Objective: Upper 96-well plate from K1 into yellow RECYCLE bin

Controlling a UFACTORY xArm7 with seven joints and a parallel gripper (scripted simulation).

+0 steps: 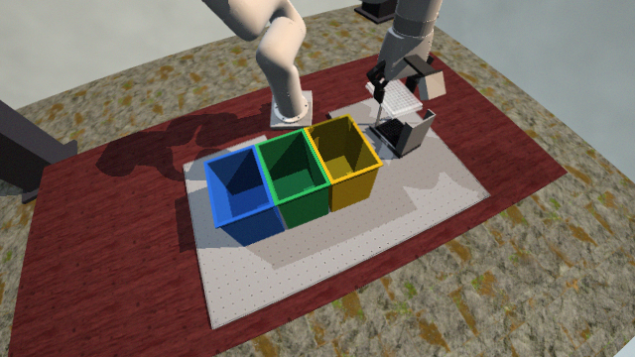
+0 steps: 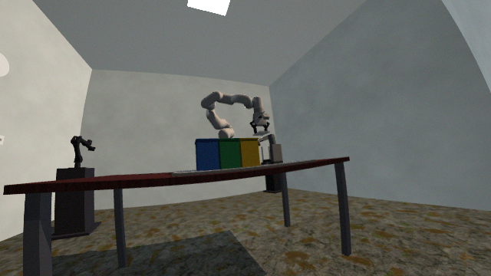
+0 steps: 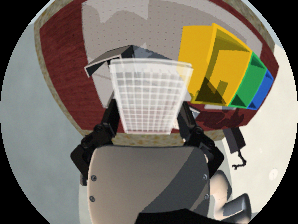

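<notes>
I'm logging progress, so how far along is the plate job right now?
Done: the clear gridded 96-well plate is lifted off the grey stack rack. In hand: the pincer grips it above the rack. Left: carry it over the yellow open-topped bin and drop it.

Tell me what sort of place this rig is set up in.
Probably a lab test room: bare grey walls, one table carrying a perforated board, three colour-coded sorting bins, and a rack for well plates. A second small arm stands on a pedestal nearby.
</notes>
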